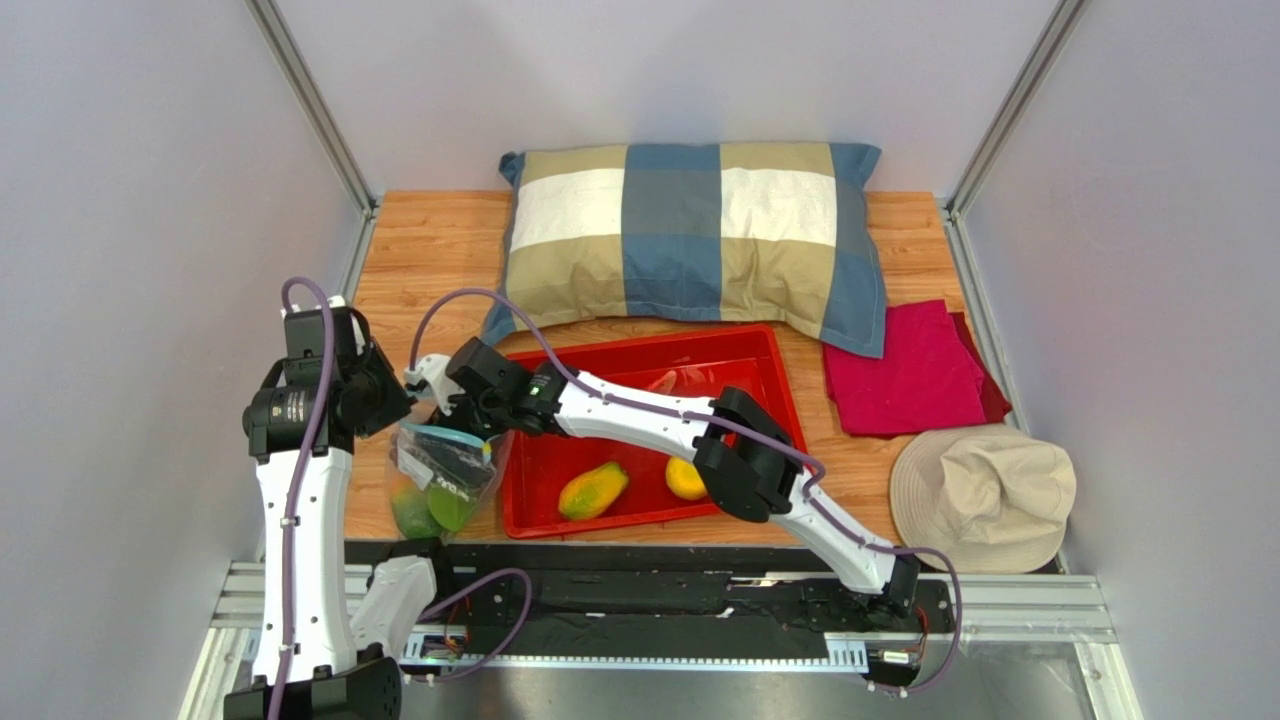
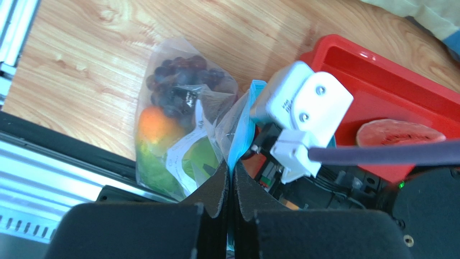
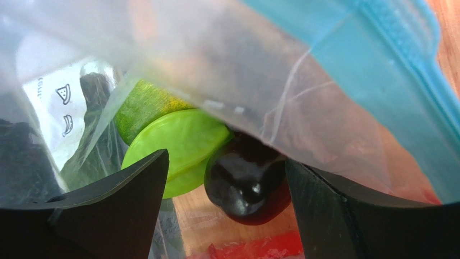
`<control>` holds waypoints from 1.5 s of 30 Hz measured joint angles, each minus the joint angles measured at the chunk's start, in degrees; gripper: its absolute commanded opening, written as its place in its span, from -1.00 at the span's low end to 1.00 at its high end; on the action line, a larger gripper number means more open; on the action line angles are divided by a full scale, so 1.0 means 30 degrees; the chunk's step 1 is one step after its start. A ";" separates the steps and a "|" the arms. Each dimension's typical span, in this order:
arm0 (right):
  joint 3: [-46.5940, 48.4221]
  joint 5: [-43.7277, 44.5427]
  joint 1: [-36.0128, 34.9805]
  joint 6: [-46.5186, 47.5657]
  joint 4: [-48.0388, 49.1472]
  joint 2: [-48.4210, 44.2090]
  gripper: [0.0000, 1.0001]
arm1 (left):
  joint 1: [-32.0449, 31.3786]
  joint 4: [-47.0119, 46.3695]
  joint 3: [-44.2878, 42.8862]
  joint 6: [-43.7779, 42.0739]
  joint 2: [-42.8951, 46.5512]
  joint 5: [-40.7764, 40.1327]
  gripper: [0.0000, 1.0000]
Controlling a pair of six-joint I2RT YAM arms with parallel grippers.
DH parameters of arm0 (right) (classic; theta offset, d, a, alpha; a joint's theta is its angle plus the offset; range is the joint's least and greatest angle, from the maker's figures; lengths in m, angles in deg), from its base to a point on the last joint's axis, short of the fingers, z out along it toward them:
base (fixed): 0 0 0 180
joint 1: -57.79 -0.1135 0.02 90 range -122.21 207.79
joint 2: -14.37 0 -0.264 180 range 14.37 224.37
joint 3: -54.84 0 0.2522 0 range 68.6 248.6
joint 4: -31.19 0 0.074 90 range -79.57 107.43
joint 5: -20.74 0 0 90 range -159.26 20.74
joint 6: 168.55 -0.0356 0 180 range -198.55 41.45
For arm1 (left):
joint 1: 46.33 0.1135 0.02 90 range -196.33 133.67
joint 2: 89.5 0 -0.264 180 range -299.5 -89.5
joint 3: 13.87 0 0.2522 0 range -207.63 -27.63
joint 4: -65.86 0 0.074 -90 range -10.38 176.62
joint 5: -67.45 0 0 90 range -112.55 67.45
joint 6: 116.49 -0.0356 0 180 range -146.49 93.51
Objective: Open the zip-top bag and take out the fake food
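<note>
My left arm rises from its base at the near left corner, elbow high, and bends over so that my left gripper [image 2: 231, 174] points down by the table's front edge. Its jaws are pressed together on the blue-green zip strip [image 2: 241, 128] of the clear crinkly zip-top bag [image 2: 174, 141], pinching one lip.

My right arm stretches long and low from the near right, across the shallow red plastic tray [image 1: 759, 354], to meet the bag from the other side. My right gripper [image 3: 225, 162] has its jaws spread, with bag film draped close over them. Between them show a glossy dark round fruit [image 3: 248, 186] and a bright green star fruit [image 3: 175, 148]. I cannot tell whether either finger touches them.

The bag stands just left of the tray, near the black front rail. It also holds an orange-green mango [image 2: 155, 128] and purple grapes [image 2: 178, 81].

Bare wooden table [image 2: 81, 54] lies open to its left and beyond it. In the tray lie a second mango [image 1: 594, 491], a yellow citrus [image 1: 685, 477] and a pink-red slice [image 2: 397, 132].

Farther back a checked pillow [image 1: 691, 240] fills the table's rear. A red cloth [image 1: 909, 368] and a beige hat [image 1: 984, 495] lie on the right side.
</note>
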 measured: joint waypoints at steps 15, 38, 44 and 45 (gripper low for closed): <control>-0.2965 0.1457 -0.0357 0.0867 0.2178 -0.0896 0.75 | -0.0007 -0.0095 0.0576 0.0036 -0.0444 -0.1639 -1.00; -0.2186 0.2004 -0.0357 -0.0415 0.0597 -0.0605 -0.88 | 0.0000 -0.0430 0.2222 0.0546 0.2412 -0.0313 -1.00; -0.2499 0.0969 -0.0109 -0.1923 0.0801 -0.1450 -1.00 | 0.0007 -0.0466 0.2222 0.0466 0.2616 -0.0291 -1.00; -0.2820 0.0663 -0.0007 -0.2324 0.1005 -0.1865 -1.00 | 0.0007 -0.0466 0.2222 0.0466 0.2645 -0.0270 -1.00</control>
